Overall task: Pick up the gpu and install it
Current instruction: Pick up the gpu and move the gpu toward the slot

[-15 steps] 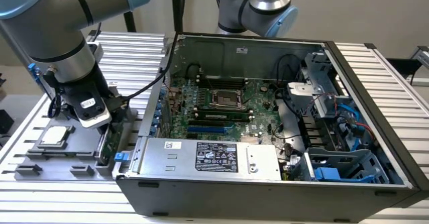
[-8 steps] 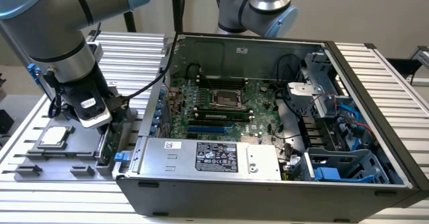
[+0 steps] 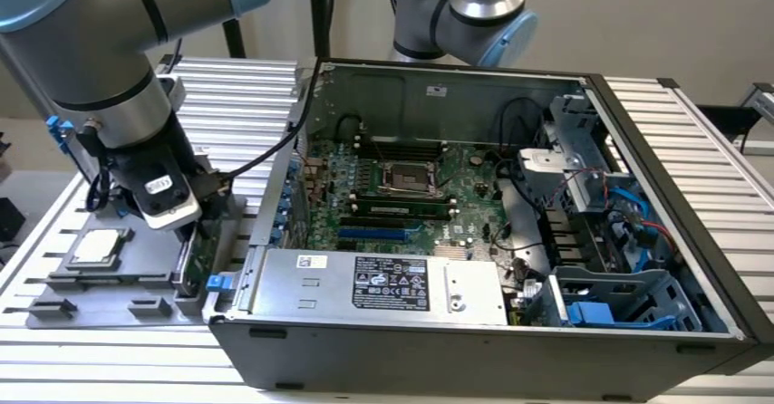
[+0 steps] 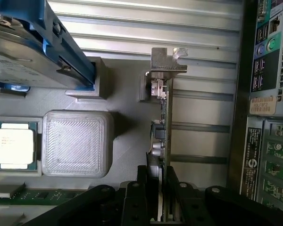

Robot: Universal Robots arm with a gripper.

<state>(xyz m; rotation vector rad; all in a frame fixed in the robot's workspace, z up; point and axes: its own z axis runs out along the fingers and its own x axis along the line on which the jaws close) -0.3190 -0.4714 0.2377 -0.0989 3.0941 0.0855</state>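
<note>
From where I stand, the counter (image 3: pixel 121 377) is a bed of ribbed aluminium slats, pale and bare-looking under flat light, with a plain beige wall (image 3: pixel 351 14) behind it. An open black computer case (image 3: pixel 484 368) lies on its side across the slats. Its green motherboard (image 3: pixel 411 187) faces up, and a silver power supply (image 3: pixel 375 282) sits at the case's six o'clock edge. In the exterior view a grey moulded tray (image 3: pixel 109 295) lies on the counter at about nine o'clock from the case, a little short of its wall. A second arm (image 3: pixel 478 10) hangs at twelve o'clock behind the case. The gpu (image 3: pixel 191 254) stands on edge in a slot of that tray, just beside the case wall; the wrist view shows it (image 4: pixel 166 117) edge-on, its silver bracket at the far end. The end effector (image 3: pixel 194 232) is down over it, its black fingers (image 4: pixel 140 197) pressed against both faces of the card, pinching it. A square CPU chip (image 3: pixel 100 247) rests in the tray at nine o'clock from the gpu, and a hard drive (image 4: pixel 19 61) with blue rails lies nearby. The power supply carries a black label and a small white sticker; the end effector bears a white tag. I cannot read any of them.
</note>
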